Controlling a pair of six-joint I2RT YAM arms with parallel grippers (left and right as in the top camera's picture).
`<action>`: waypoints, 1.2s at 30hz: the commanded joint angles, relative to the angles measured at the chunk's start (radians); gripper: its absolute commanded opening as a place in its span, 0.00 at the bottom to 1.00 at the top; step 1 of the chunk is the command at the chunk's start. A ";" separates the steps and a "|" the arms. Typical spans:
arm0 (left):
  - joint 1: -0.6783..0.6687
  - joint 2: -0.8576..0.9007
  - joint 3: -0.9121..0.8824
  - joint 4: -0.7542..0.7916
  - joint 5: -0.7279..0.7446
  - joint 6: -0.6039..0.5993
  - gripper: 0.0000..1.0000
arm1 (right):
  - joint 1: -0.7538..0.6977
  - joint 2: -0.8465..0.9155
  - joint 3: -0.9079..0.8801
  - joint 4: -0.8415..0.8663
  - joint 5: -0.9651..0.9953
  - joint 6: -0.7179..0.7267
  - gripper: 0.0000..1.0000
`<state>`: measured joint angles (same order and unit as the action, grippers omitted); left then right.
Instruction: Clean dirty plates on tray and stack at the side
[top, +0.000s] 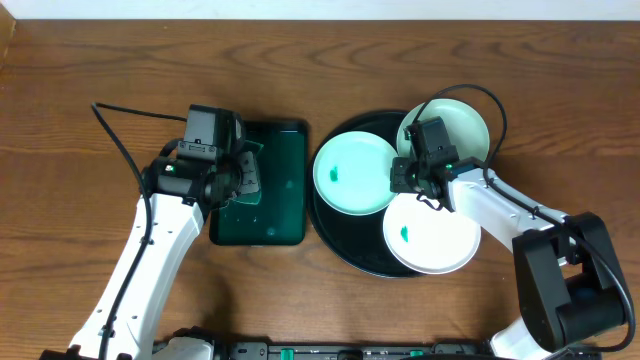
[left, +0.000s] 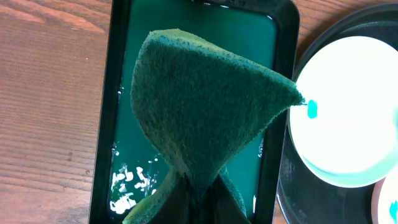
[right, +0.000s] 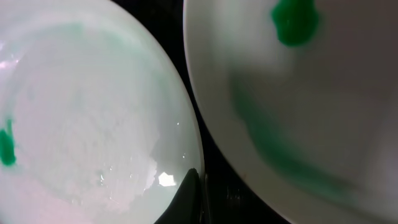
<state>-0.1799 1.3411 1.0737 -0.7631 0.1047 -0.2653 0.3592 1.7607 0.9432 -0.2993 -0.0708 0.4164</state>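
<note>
Three white plates lie on the round black tray (top: 335, 238): a pale aqua one at left (top: 355, 172), one at back right (top: 462, 122), and one in front (top: 435, 238) with a green smear. My right gripper (top: 403, 182) is at the aqua plate's right rim. In the right wrist view its dark fingertips (right: 191, 190) are pinched shut on that plate's (right: 81, 118) rim, beside a second smeared plate (right: 311, 93). My left gripper (left: 199, 208) is shut on a dark green sponge (left: 205, 106), which hangs over the green rectangular tray (left: 287, 62).
The green rectangular tray (top: 270, 225) holds shallow liquid with white foam specks (left: 127, 186). It stands close to the left of the black tray (left: 292, 193). Bare wooden table (top: 90, 60) surrounds both. A black cable (top: 130, 115) trails from the left arm.
</note>
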 joint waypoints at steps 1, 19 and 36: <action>-0.002 0.000 -0.006 -0.003 -0.012 0.002 0.07 | 0.008 0.008 0.021 -0.048 -0.047 -0.002 0.01; -0.002 0.000 -0.009 -0.002 -0.013 0.002 0.07 | 0.009 0.009 0.036 -0.058 0.018 -0.006 0.01; -0.002 0.013 -0.037 -0.002 -0.055 0.002 0.07 | 0.009 0.009 0.036 -0.057 0.017 -0.006 0.01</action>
<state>-0.1799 1.3415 1.0512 -0.7643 0.0750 -0.2649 0.3626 1.7607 0.9672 -0.3569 -0.0704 0.4126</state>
